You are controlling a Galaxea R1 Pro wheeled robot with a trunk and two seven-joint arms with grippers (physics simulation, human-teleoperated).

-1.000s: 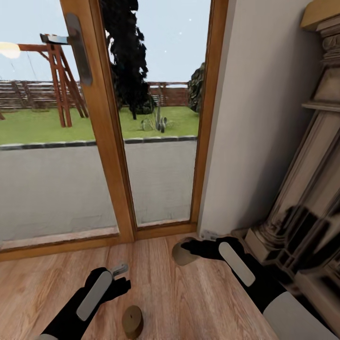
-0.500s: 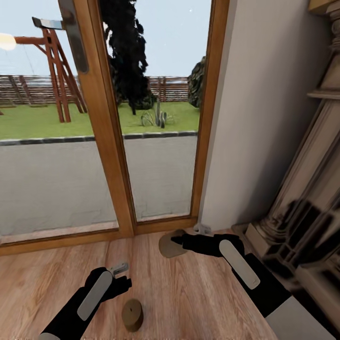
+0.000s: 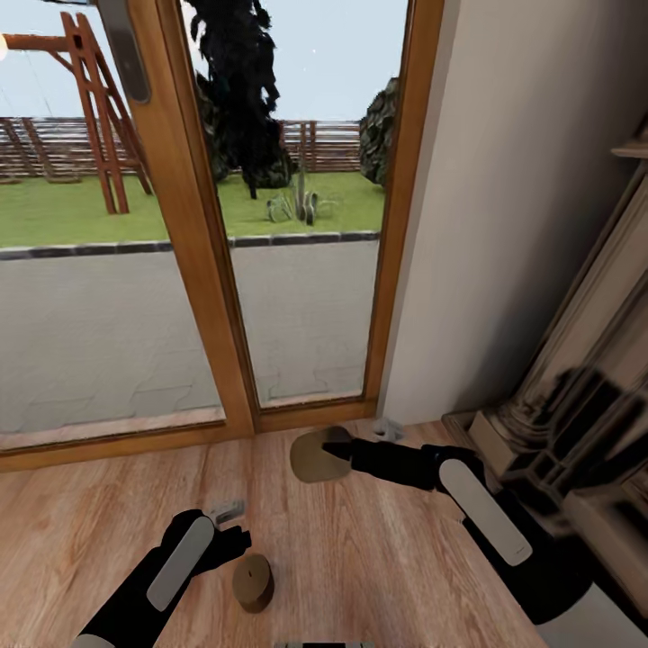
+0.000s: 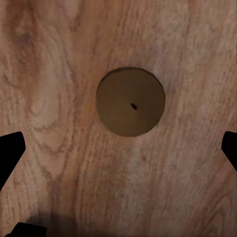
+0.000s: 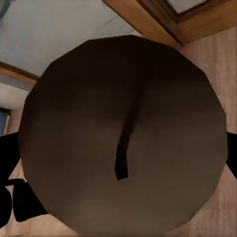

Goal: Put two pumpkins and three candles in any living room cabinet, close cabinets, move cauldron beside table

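The robot faces a glazed wooden door (image 3: 202,270) at the edge of the wooden floor (image 3: 378,576), with a white wall (image 3: 504,207) and a carved fireplace surround (image 3: 585,396) to its right.

**Right arm.** The right gripper (image 3: 337,453) reaches forward above the floor, close to the door's lower frame. Its jaws are closed on a candle (image 3: 312,454), which is held clear of the floor with its round end face turned toward the right wrist camera. In the right wrist view this held candle (image 5: 123,133) sits directly in front of the lens with its wick visible, and the dark fingers (image 5: 10,153) flank it at both sides. The grip on the cylinder's sides keeps the candle secure for carrying.

**Left arm.** The left gripper (image 3: 236,529) hangs low over the floor near the bottom edge of the head view. A second candle (image 3: 253,582) stands upright on the floor just beside it. In the left wrist view the second candle (image 4: 131,102) is seen end-on between the dark fingertips (image 4: 10,150), which stand wide apart and touch nothing. The jaws are therefore open and positioned above the candle, an alignment that suits a descent and side grasp.

**Task status.** One candle is in hand and one is on the floor, not yet grasped. Judged from this, the collection step is in progress and storage in the cabinet is still to be done.
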